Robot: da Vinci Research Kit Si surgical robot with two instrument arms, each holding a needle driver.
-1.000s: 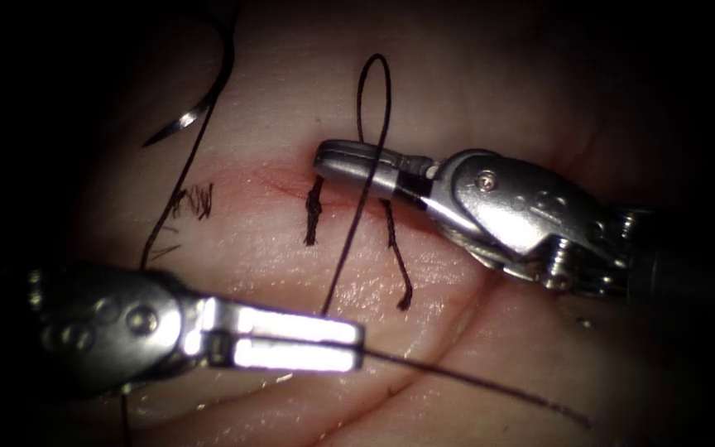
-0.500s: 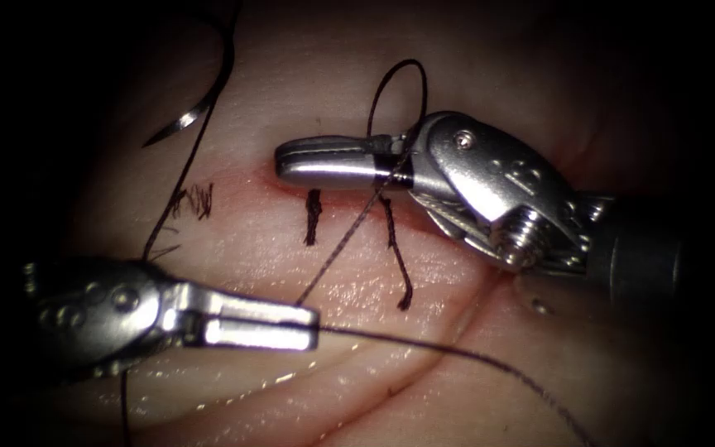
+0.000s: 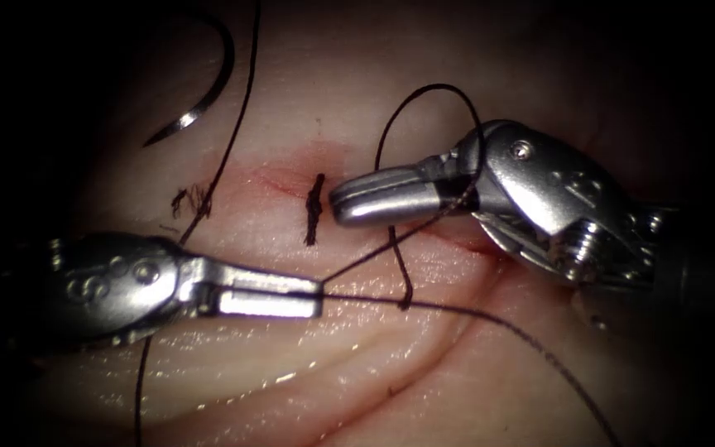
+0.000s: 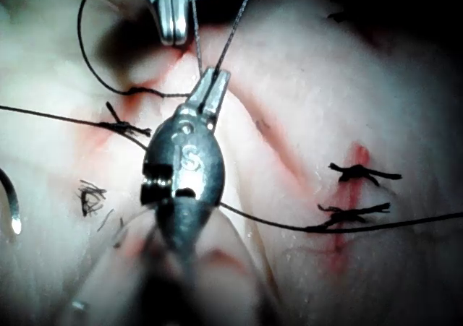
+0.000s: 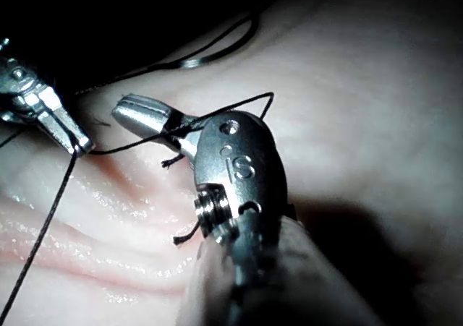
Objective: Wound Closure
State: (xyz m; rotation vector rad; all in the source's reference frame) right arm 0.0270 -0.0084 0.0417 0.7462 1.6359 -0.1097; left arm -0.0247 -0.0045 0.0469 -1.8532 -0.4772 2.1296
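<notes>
My left tool (image 3: 318,296) is shut on the dark thread (image 3: 424,306) just below the cut (image 3: 279,178); the left wrist view shows the same grip (image 4: 214,76). My right tool (image 3: 337,205) lies over the cut with its jaws shut and nothing between them. A loop of thread (image 3: 432,91) wraps around its jaws (image 5: 173,127). The curved needle (image 3: 208,99) lies free on the tissue at the upper left, held by neither tool and not in the tissue. It shows again as a needle (image 4: 11,204) in the left wrist view.
Two tied stitches (image 3: 314,209) (image 3: 400,269) cross the cut near the right tool, and a frayed thread end (image 3: 196,199) lies to their left. Red fluid tints the cut's edges. Further stitches (image 4: 358,173) show in the left wrist view.
The right tool swung left, then back right and lower, and the thread loop around its jaws has widened. The left tool moved left and up, its thread still slack.
</notes>
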